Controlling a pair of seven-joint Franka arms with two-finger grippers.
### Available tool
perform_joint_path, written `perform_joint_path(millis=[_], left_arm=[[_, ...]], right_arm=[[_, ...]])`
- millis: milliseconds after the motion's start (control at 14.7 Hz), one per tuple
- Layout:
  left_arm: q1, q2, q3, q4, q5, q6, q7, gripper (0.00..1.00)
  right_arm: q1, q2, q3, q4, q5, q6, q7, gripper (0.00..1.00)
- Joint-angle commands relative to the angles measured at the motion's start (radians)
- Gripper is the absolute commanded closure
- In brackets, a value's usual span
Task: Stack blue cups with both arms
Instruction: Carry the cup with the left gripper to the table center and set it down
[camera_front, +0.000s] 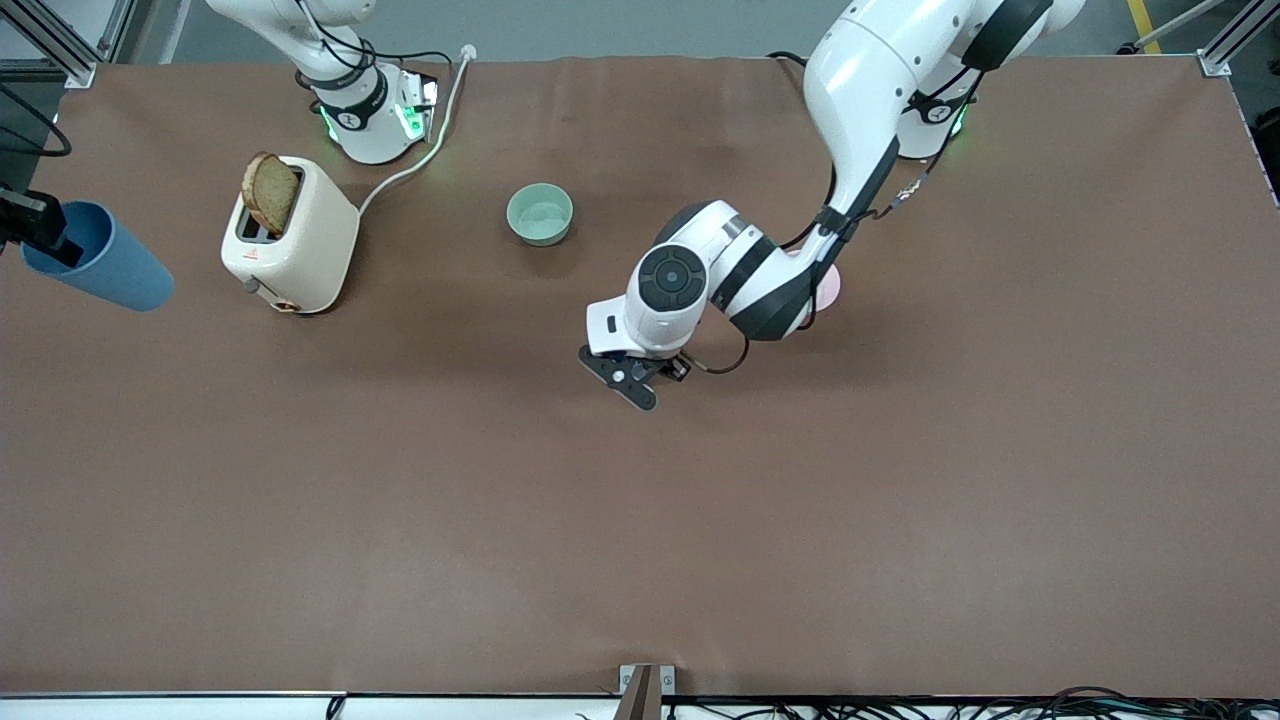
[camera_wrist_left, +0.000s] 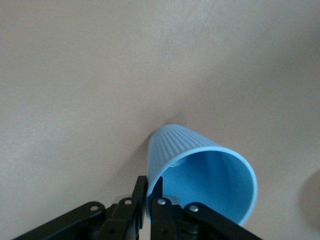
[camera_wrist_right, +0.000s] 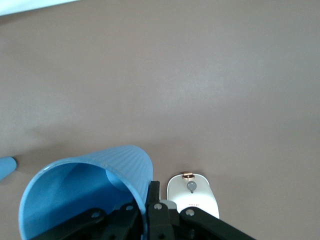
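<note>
Blue cups are gripped by both arms, one each. At the right arm's end of the table, the right gripper (camera_front: 40, 232) is seen in the air at the edge of the front view, its fingers pinched on the rim of a blue cup (camera_front: 98, 268) that is carried tilted, mouth toward the gripper; in the right wrist view the same cup (camera_wrist_right: 87, 192) is clamped by its wall between the closed-in fingers (camera_wrist_right: 154, 200), with the cream toaster (camera_wrist_right: 192, 196) below it. The left gripper (camera_front: 625, 378) is held low over the bare middle of the brown table (camera_front: 640, 540), and the second blue cup (camera_wrist_left: 200, 172) is hidden by the wrist in the front view; in the left wrist view its rim is pinched between the narrow fingers (camera_wrist_left: 156, 192), the ribbed cup lying tilted just above the tabletop. A toaster (camera_front: 292, 235) with a slice of brown bread (camera_front: 270, 193) standing in its slot is set near the right arm's base. A mint-green bowl (camera_front: 540, 214) stands between the two bases, and a pink bowl (camera_front: 828, 288) is mostly covered by the left arm.
</note>
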Motion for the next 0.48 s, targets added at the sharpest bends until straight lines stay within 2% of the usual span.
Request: perform_joint_path(millis=[0,68,204,407], left_arm=[[-0.033,0.016,0.012,0.022,0.031,0.000,-0.005,0.11],[-0.040,0.007,0.012,0.024,0.053,0.000,-0.013,0.00],[-0.037,-0.048,0.011,0.025,0.064,-0.043,-0.028,0.00],[-0.006,-0.160,0.015,0.035,0.057,-0.198,-0.029,0.00]], right_arm=[[0.001,0.057,0.001,0.067,-0.014,-0.009,0.006,0.99],[0.001,0.061,0.001,0.068,-0.014,-0.008,0.004,0.99],[-0.001,0.076,-0.001,0.071,-0.014,-0.008,0.004,0.99],[-0.001,0.084,-0.001,0.076,-0.014,-0.009,0.006,0.99]])
